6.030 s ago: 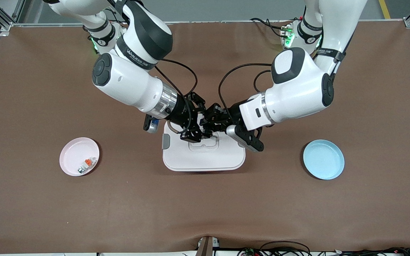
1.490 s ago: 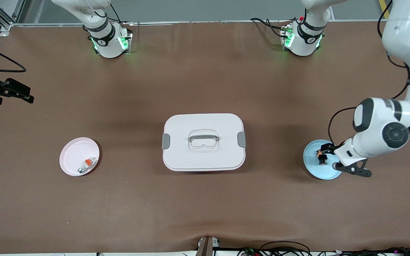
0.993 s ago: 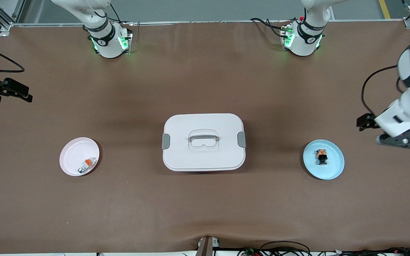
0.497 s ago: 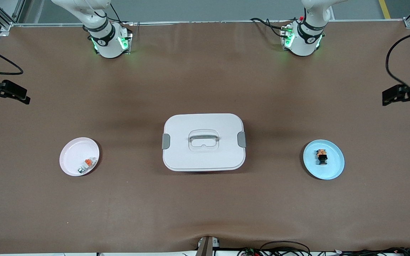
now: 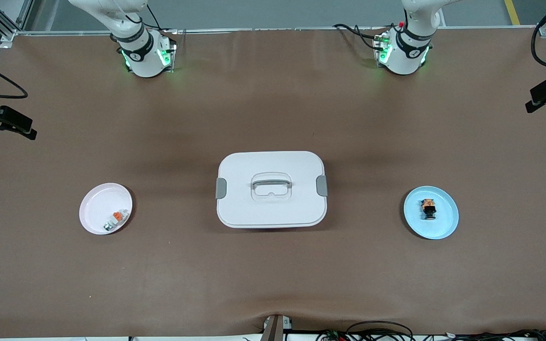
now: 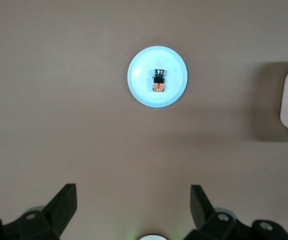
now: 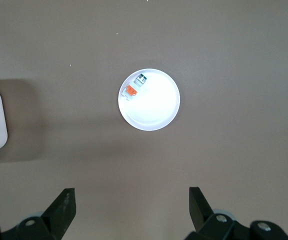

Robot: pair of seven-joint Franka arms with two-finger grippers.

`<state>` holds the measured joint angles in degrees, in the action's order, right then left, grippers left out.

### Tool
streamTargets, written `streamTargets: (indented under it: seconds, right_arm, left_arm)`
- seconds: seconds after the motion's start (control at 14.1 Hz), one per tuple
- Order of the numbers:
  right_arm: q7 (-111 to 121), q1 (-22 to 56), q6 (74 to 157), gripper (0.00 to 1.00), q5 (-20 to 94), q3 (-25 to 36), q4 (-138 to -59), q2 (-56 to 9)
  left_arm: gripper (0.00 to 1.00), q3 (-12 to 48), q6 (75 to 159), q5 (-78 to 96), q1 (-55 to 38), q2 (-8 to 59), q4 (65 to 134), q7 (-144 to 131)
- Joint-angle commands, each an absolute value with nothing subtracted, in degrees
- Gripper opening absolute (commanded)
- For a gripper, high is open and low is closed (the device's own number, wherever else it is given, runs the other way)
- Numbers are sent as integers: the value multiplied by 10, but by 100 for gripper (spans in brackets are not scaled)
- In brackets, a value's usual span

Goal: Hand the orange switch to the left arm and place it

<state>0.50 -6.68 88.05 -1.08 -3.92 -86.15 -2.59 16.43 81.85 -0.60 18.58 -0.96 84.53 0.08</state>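
The left gripper (image 6: 133, 210) has its jaws spread wide with nothing between them, up in the air over the brown desk (image 5: 273, 274) at the left arm's end, looking down on the blue plate (image 5: 445, 224). The right gripper (image 7: 132, 209) is likewise wide open and empty, high over the desk at the right arm's end, above the pink plate (image 5: 94, 208). Both arms are pulled back to the edges of the front view, the left one still moving.

The orange switch (image 5: 428, 209) lies on its side in the blue plate, near the plate's middle, touching nothing else. In the pink plate sits a small white part with an orange tab (image 5: 116, 219), close to the rim. The white box (image 5: 271, 208), lid on and handle flat, stands in the middle of the desk between the two plates, well apart from each.
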Motion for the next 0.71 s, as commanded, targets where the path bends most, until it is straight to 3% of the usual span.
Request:
streamTargets:
  seconds: [0.0, 0.21, 0.64]
  right_arm:
    - [4, -76, 882, 100, -19, -49, -864, -17]
    - [5, -76, 881, 100, -13, -49, -863, -17]
    - [5, -74, 874, 100, -10, -53, -864, -17]
  left_arm:
    - [100, 76, 843, 3, 92, -58, 913, -39]
    - [100, 26, 881, 2, 32, -85, 963, -42]
    - [100, 32, 879, 6, 23, -78, 947, -44]
